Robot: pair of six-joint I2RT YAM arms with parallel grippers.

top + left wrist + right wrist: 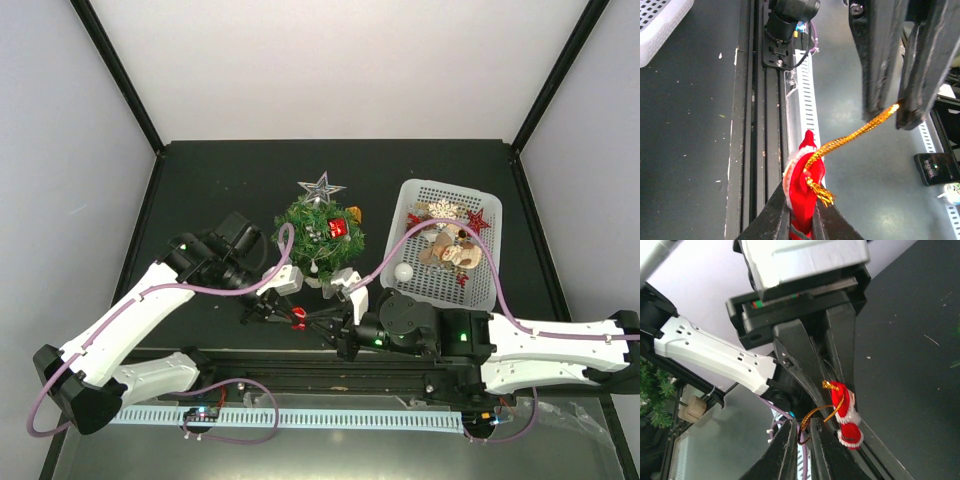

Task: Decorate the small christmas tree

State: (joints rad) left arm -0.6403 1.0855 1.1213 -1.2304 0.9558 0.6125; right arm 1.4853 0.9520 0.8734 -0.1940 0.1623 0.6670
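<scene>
**Two grippers share one red ornament (pixel 799 185) just in front of the small christmas tree (pixel 320 235).**

The tree stands upright on the dark table (pixel 200 190), left of the white basket (pixel 440 285). It is just beyond the meeting fingertips and apart from them. The left gripper (pixel 801 220) is clamped narrow on the ornament's red body. The right gripper (pixel 805 440) pinches the ornament's gold loop (pixel 855 135), which stretches between the two. The left arm rises from its base, then bends back toward the near edge. The right arm lies low, reaching leftward, so the fingertips face each other.
</scene>
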